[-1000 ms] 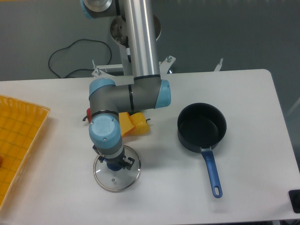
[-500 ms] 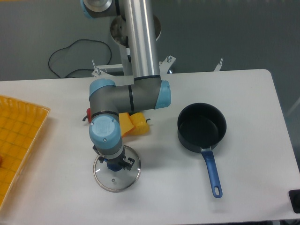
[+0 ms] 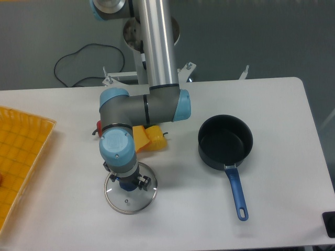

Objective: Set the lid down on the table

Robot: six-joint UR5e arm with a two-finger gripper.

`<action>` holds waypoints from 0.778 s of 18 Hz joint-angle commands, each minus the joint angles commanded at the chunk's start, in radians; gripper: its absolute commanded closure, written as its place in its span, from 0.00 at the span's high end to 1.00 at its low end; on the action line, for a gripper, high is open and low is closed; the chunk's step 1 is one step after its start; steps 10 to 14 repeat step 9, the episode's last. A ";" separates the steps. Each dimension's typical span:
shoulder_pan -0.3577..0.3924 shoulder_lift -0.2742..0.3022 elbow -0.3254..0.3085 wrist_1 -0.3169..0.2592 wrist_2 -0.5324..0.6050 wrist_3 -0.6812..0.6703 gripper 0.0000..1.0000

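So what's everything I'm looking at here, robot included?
lid: one, clear glass with a metal rim and blue centre knob, lying on the table near the front, directly under the arm's tool
saucepan: one, dark with a blue handle, open and empty, on the right part of the table
yellow objects: a small cluster, partly hidden behind the arm, middle of the table
red object: one, mostly hidden behind the arm
tray: one, yellow with a grid pattern, at the left edge
table: one, white
cable: one, black, on the floor behind the table
gripper: one, at the lid's knob; its black jaws are visible beneath the wrist
arm: one, silver with light blue joints
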 joint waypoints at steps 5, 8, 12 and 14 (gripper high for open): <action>0.000 0.037 0.049 -0.006 0.060 0.111 1.00; 0.002 0.077 0.031 -0.009 0.075 0.192 1.00; 0.003 0.090 0.029 -0.009 0.077 0.208 1.00; 0.003 0.090 0.029 -0.009 0.077 0.208 1.00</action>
